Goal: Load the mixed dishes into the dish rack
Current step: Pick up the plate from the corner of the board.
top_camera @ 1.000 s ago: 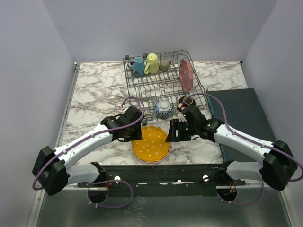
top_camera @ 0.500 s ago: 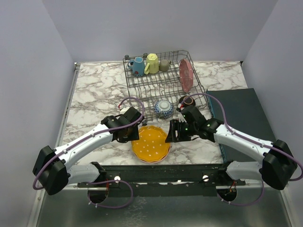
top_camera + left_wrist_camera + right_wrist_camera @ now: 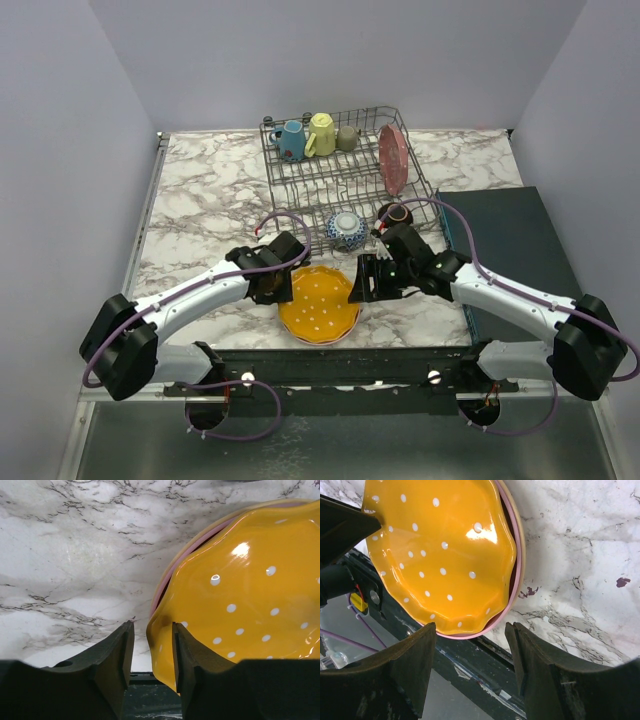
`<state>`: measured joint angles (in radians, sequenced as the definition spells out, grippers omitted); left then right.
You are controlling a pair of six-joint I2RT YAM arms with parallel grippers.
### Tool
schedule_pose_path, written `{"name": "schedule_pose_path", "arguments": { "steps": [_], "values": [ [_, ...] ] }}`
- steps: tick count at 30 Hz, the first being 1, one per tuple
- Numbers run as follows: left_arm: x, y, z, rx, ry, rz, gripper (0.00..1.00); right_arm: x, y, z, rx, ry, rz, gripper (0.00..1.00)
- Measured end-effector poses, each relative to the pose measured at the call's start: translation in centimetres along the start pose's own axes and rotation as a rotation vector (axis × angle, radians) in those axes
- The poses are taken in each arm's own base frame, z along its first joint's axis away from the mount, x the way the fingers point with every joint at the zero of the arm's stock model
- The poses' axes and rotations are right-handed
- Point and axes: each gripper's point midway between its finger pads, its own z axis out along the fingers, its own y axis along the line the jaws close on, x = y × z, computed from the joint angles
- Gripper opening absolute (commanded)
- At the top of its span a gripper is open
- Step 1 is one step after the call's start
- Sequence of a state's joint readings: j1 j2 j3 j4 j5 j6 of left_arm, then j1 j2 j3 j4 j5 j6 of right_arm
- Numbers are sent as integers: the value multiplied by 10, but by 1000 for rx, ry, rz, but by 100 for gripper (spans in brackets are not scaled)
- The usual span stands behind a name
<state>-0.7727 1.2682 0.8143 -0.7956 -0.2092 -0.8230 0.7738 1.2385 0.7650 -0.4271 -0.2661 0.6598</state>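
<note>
In the rack [image 3: 310,185] sit 3 mugs [image 3: 321,133] (rear).

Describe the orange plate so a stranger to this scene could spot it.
On the marble table, look at the near edge, in front of the wire dish rack. The orange plate lies there on top of a pink plate. It alone has a wavy rim and white dots.
</note>
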Motion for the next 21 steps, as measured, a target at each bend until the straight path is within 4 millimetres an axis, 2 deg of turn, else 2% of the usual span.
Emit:
{"name": "schedule_pose_path", "arguments": {
  "steps": [3, 12, 21],
  "values": [
    [-1, -2, 1, 7, -3, -1, 30, 0, 0, 0, -1, 1, 1, 66],
    [-2, -2, 1, 8, -5, 6, 0, 0, 2, 1, -8, -4, -3, 66],
    [-4, -3, -4, 25, -16, 17, 0, 1, 3, 1, -10, -2, -5, 66]
  ]
}}
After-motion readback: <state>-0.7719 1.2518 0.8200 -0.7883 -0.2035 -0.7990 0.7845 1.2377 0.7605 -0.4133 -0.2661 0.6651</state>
